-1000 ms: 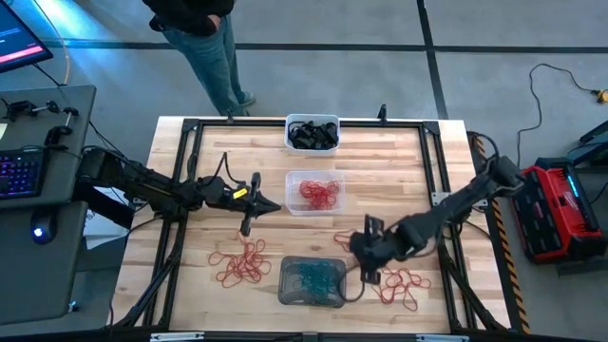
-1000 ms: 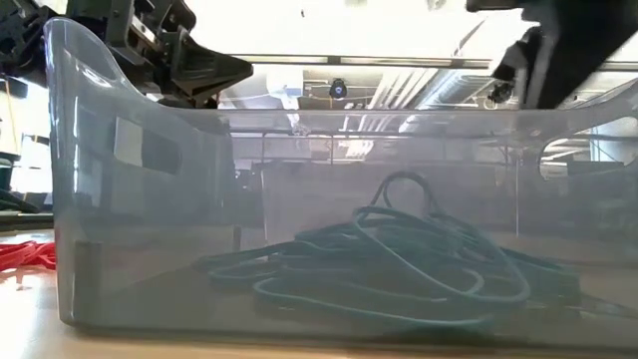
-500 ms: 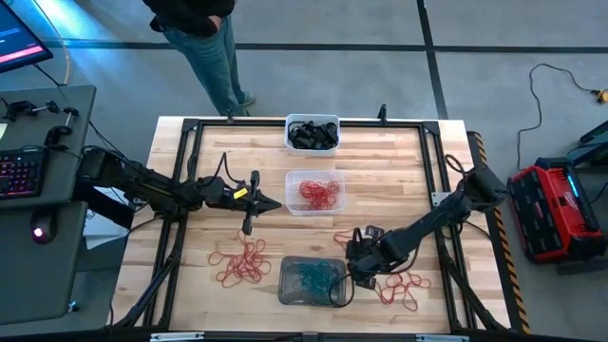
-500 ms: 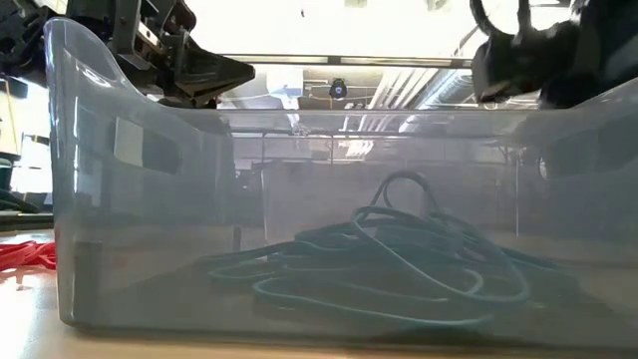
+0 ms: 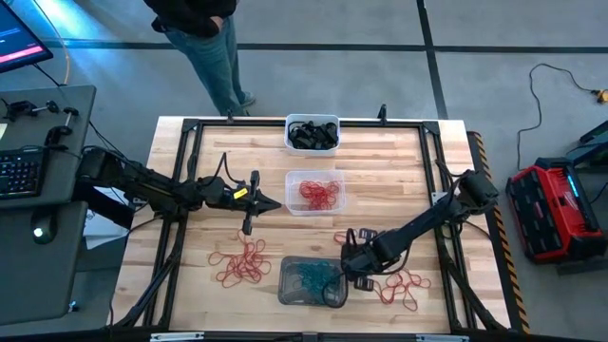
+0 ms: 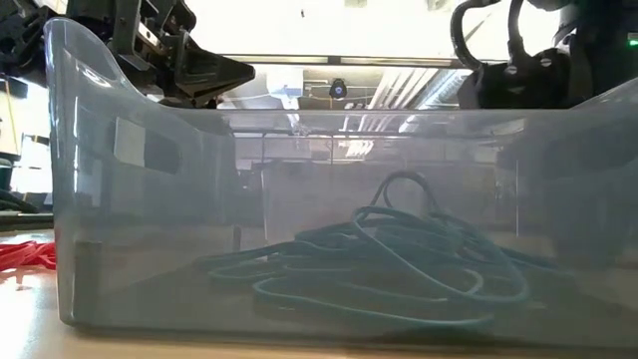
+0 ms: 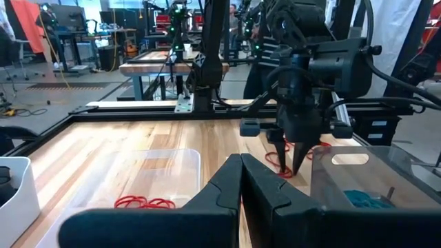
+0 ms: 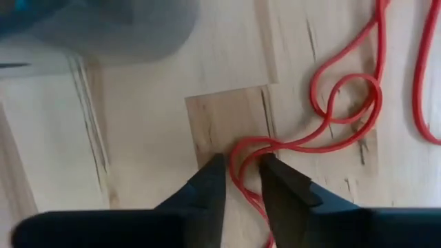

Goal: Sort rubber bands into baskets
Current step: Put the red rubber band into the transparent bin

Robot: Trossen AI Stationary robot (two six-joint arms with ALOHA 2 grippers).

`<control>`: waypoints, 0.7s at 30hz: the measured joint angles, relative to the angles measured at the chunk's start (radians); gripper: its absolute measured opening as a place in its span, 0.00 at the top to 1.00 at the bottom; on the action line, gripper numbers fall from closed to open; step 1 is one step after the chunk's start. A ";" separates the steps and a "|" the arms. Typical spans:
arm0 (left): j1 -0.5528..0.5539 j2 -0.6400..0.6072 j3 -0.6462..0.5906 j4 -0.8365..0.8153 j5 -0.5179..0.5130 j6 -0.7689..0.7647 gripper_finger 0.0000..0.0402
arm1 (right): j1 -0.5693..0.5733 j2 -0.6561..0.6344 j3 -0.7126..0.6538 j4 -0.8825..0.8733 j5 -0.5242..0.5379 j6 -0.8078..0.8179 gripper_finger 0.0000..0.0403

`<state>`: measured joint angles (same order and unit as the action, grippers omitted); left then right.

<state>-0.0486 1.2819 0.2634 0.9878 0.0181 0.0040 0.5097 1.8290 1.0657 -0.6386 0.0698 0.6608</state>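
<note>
Right tool (image 8: pixel 240 180) down on the desk (image 5: pixel 399 180) just beside the grey basket (image 5: pixel 312 281), fingers nearly together pinching a red rubber band (image 8: pixel 324 131) from the right pile. Left tool (image 5: pixel 269 203) closed, empty, above the desk left of the clear basket (image 5: pixel 314 192). White basket (image 5: pixel 313 132) holds black bands.

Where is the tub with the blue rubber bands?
In the high view the grey tub sits at the table's near edge, between two red band piles, with the right gripper beside it.
</note>
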 joint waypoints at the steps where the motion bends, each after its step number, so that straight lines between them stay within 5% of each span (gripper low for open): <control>1: 0.000 0.000 0.000 0.000 0.000 0.000 1.00 | 0.000 0.000 0.000 0.001 -0.001 -0.009 0.84; 5: 0.000 0.000 0.000 -0.001 0.000 0.000 1.00 | 0.000 -0.004 0.006 -0.009 -0.001 -0.055 0.98; 15: 0.000 0.000 0.000 -0.004 0.000 -0.003 1.00 | 0.001 -0.066 0.052 -0.120 0.025 -0.112 0.99; 21: 0.000 0.000 0.000 -0.005 0.000 -0.011 1.00 | -0.009 -0.191 0.053 -0.149 0.129 -0.120 1.00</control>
<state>-0.0486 1.2823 0.2634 0.9829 0.0185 -0.0067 0.5011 1.6384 1.1191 -0.7880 0.1992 0.5407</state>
